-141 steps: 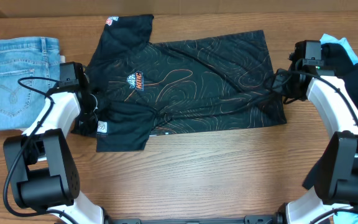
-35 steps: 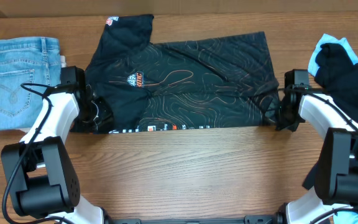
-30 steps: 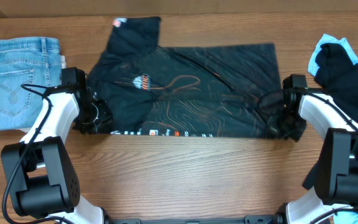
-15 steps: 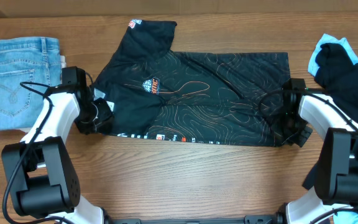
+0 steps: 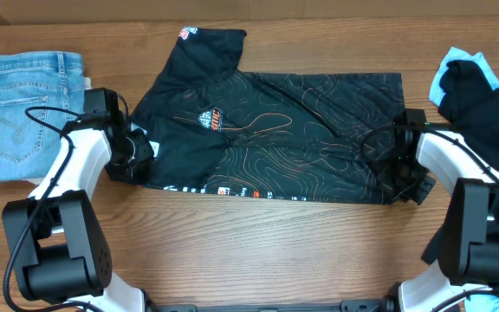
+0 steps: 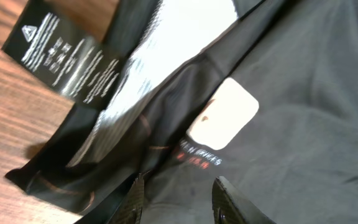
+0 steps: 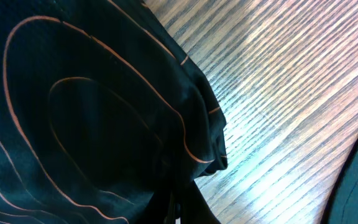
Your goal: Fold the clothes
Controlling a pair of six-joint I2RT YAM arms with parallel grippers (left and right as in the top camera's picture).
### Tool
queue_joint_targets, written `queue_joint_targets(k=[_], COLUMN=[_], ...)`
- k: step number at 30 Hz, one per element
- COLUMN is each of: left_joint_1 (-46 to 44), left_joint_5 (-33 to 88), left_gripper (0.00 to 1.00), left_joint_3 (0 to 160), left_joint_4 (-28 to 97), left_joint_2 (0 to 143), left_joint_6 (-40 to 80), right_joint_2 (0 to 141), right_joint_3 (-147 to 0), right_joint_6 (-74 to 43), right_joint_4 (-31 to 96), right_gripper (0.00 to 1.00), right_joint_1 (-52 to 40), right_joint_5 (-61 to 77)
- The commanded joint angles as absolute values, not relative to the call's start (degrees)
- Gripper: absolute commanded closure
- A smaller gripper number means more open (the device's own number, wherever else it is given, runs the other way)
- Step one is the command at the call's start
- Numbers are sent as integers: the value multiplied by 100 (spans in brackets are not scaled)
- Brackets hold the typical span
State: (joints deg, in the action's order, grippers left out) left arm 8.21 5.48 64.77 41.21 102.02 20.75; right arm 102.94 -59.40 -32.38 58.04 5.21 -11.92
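From above, a black short-sleeved sports jersey (image 5: pixel 293 130) of smooth knit, traced with thin orange contour lines, lies spread on the grained wooden bench (image 5: pixel 258 251), rumpled at both ends. Folded light-blue denim jeans (image 5: pixel 29 108) sit beyond its sleeve end. The left claw (image 5: pixel 137 160) is at that end, the right claw (image 5: pixel 403 178) at the hem.

The left wrist view shows a rounded white patch (image 6: pixel 224 113) and a black printed care tag (image 6: pixel 58 53) (print unreadable). The jaws stand narrowly apart over cloth; whether they pinch it I cannot tell.

In the right wrist view the claw is clamped on a gathered fold of jersey.
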Motion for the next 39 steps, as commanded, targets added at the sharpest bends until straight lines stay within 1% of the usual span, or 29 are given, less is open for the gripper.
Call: queue_joint_targets(k=[1, 9, 10, 14, 19, 27, 32, 39], left_joint_1=[781, 784, 784, 786, 843, 1142, 1343, 1234], left_joint_5=[246, -204, -248, -473, -1225, -1433, -1330, -390], left_gripper=[60, 60, 60, 70, 71, 71, 71, 73], left_joint_3=[6460, 6342, 6302, 6136, 6075, 6073, 6077, 6191], left_joint_4=[4230, 4473, 4471, 4681, 5422, 6034, 5916, 5557], left_joint_2=[10405, 10873, 10901, 10938, 10938, 10938, 10927, 10803], left_joint_6=[1929, 1975, 1975, 2141, 2757, 3050, 2860, 2668], right_joint_2=[10300, 10300, 10300, 10300, 10300, 10300, 10300, 10300], right_joint_3=[-5920, -5920, -5920, -5920, -5920, -5920, -5922, -5922], right_joint_6=[-3299, -3260, -3260, -3260, -3258, -3264, -3262, -3262], right_joint_4=[5776, 5778, 5778, 5795, 5841, 6114, 6042, 5931], right_gripper=[96, 96, 96, 96, 96, 96, 96, 96], right_joint_1=[539, 539, 539, 539, 539, 539, 539, 539], right_joint_5=[-1173, -1173, -1173, -1175, -1192, -1194, -1197, -1192])
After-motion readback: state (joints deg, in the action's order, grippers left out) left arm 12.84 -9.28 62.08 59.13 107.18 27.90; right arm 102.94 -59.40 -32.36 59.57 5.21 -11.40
